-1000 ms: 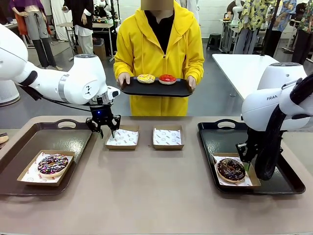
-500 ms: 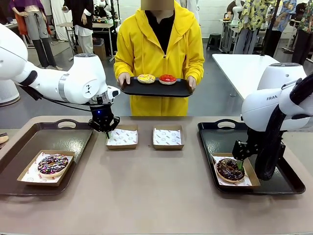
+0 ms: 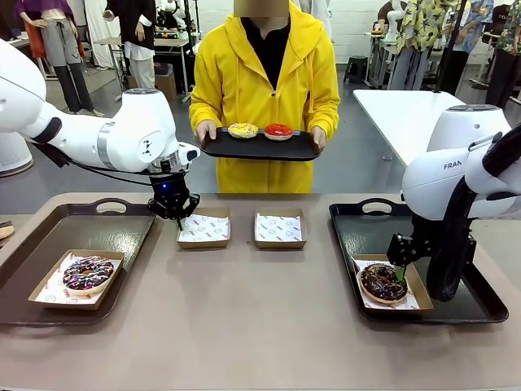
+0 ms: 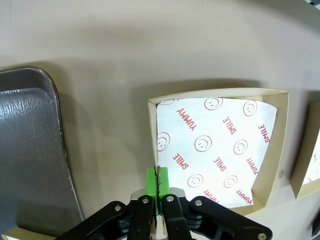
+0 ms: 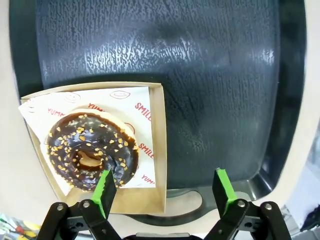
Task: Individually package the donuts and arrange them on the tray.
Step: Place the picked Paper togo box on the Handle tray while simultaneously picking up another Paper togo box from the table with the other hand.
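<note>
The left gripper [image 4: 157, 175] is clamped on the wall of an empty paper-lined box [image 4: 215, 145]; the right gripper [image 5: 165, 192] hangs wide open, holding nothing, above the boxed dark chocolate donut [image 5: 92, 152]

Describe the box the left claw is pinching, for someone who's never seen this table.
On the tan table, two empty paper-lined boxes sit side by side between the left tray and right tray. It is the box beside the left tray; unlike its neighbour, it has the left claw shut on its wall.
</note>
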